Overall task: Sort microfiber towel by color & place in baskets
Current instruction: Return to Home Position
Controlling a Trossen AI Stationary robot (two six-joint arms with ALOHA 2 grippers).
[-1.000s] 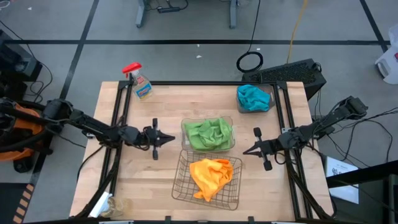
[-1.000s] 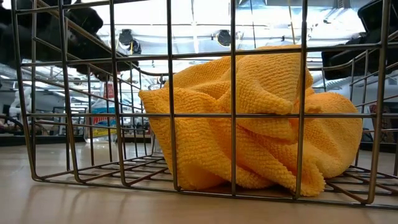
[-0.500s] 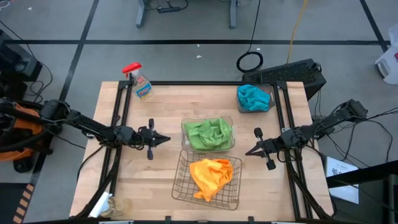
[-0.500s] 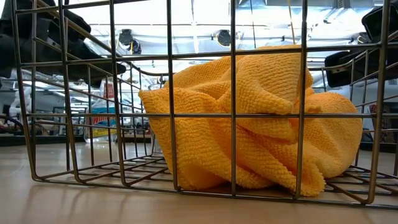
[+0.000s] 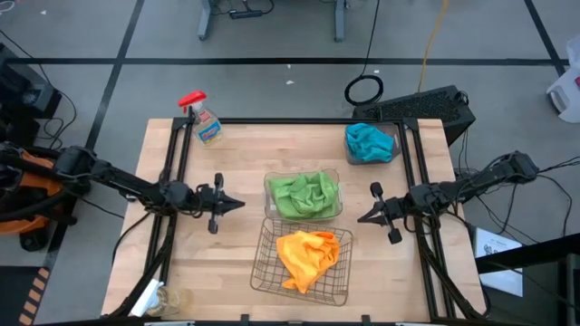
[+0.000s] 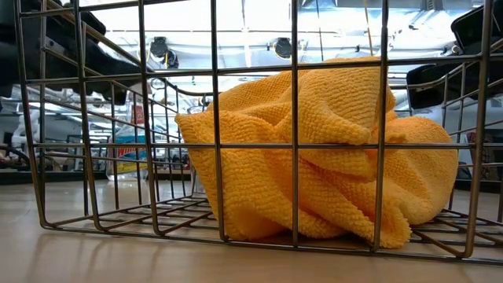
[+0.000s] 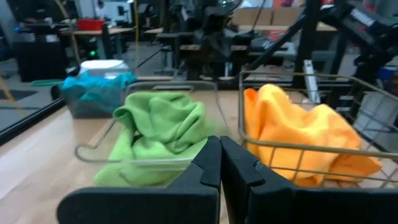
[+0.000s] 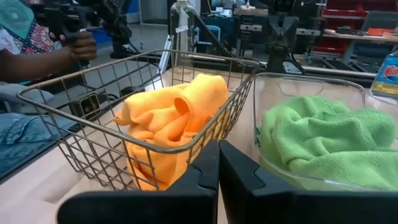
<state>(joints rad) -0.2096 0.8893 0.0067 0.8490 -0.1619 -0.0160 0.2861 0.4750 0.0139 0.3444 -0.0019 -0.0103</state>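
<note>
Yellow-orange towels (image 5: 306, 255) lie bunched in the copper wire basket (image 5: 260, 269) near the table's front. Lime green towels (image 5: 304, 193) fill the clear basket (image 5: 338, 177) at the table's middle. Teal-blue towels (image 5: 367, 143) sit in the brown-tinted basket (image 5: 392, 143) at the far right. My left gripper (image 5: 237, 205) hovers shut, left of the clear basket, holding nothing. My right gripper (image 5: 361, 218) hovers shut to the right of the two middle baskets, also holding nothing. In the low view the orange towels (image 6: 314, 149) rest on the wire basket's floor.
A spray bottle with a red trigger (image 5: 205, 119) stands at the far left corner. A crumpled clear wrapper (image 5: 156, 297) lies at the near left corner. In the right wrist view a person's hand (image 8: 74, 43) holds a controller beyond the table. Bare wood lies left of the baskets.
My left gripper has drawn back toward the table's left edge, away from the clear basket. My right gripper has barely moved. Both stay shut. The towels and baskets have not moved.
</note>
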